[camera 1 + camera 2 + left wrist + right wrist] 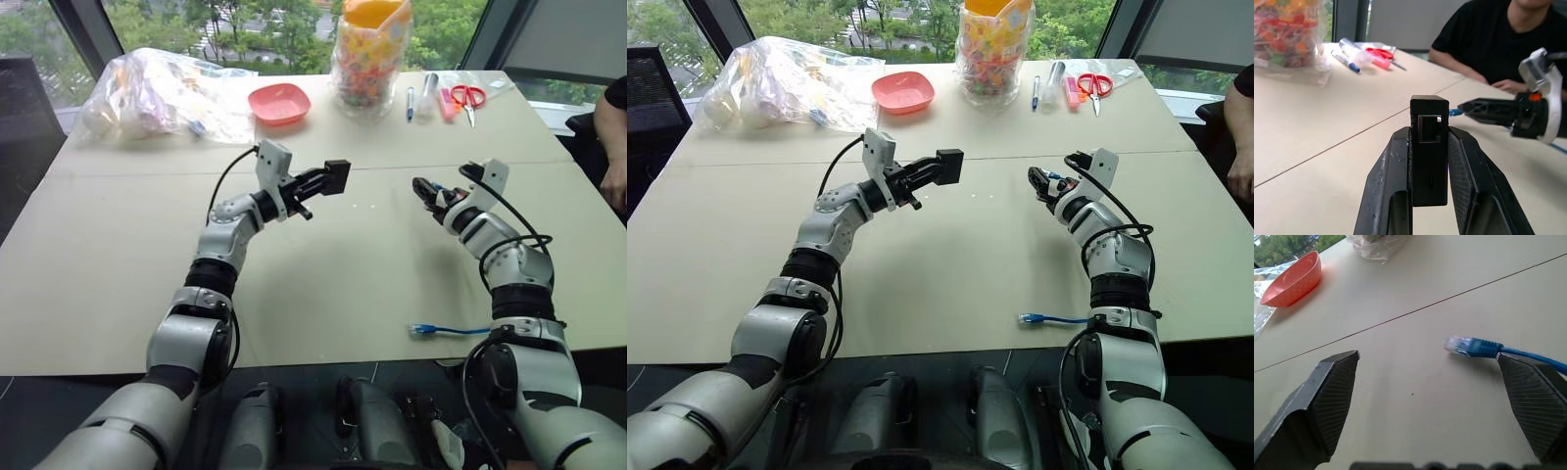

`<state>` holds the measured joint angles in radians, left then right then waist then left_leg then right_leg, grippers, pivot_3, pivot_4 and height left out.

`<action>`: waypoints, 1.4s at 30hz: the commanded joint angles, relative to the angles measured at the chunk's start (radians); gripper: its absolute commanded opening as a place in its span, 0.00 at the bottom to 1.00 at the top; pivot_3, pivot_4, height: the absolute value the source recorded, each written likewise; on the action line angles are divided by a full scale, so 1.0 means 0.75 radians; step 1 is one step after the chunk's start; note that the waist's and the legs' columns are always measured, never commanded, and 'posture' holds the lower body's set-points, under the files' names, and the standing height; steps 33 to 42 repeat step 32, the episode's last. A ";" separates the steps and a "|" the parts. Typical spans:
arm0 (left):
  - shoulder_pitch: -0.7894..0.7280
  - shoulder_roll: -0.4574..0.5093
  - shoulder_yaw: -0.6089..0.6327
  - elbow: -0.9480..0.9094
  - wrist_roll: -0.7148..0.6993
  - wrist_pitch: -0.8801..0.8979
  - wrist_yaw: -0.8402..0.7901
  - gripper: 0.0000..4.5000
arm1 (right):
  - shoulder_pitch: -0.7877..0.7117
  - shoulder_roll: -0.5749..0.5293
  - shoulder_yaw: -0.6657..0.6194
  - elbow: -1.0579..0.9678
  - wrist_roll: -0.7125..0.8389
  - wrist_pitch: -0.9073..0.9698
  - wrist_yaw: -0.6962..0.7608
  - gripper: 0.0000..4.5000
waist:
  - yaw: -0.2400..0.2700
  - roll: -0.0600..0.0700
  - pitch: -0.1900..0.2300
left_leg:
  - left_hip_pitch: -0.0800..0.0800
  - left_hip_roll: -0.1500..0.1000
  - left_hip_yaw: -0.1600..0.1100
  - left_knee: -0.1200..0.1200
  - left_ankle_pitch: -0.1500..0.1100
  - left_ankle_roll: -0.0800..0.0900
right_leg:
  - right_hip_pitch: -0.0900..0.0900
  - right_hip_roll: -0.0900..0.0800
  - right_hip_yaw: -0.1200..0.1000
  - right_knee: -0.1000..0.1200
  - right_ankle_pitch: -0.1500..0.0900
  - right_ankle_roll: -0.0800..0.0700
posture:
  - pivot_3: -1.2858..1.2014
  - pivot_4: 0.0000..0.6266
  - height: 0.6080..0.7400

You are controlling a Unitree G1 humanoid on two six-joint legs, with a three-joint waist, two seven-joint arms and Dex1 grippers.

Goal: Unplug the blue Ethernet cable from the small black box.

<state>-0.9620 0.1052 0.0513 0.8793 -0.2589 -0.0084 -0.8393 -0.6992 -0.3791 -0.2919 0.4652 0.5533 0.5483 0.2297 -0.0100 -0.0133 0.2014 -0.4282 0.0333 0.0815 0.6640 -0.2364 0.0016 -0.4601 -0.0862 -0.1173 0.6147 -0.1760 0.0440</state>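
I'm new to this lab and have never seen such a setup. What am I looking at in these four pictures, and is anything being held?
A two-armed humanoid robot stands at a table. Two pictures come from cameras in its head, looking down over its arms; two come from cameras on its wrists. The left tool is shut on the small black box, whose port faces the camera with nothing plugged in. The right tool is open, and the blue Ethernet cable lies loose by it. Farther back are a pink bowl, a jar of sweets, pens, scissors and a plastic bag. A person sits alongside.

No text, label or number can be read here — none at all.
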 commanded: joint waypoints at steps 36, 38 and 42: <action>0.328 0.296 0.043 -0.877 -0.154 0.713 -0.108 1.00 | 0.614 -0.114 0.114 -1.041 -0.017 0.055 0.231 1.00 | -0.002 0.000 0.000 | -0.001 0.002 -0.003 0.000 -0.003 0.004 | 0.000 -0.002 0.002 -0.002 0.000 0.005 | 0.52 0.24 1.00; 0.328 0.296 0.043 -0.877 -0.154 0.713 -0.108 1.00 | 0.614 -0.114 0.114 -1.041 -0.017 0.055 0.231 1.00 | -0.002 0.000 0.000 | -0.001 0.002 -0.003 0.000 -0.003 0.004 | 0.000 -0.002 0.002 -0.002 0.000 0.005 | 0.52 0.24 1.00; 0.328 0.296 0.043 -0.877 -0.154 0.713 -0.108 1.00 | 0.614 -0.114 0.114 -1.041 -0.017 0.055 0.231 1.00 | -0.002 0.000 0.000 | -0.001 0.002 -0.003 0.000 -0.003 0.004 | 0.000 -0.002 0.002 -0.002 0.000 0.005 | 0.52 0.24 1.00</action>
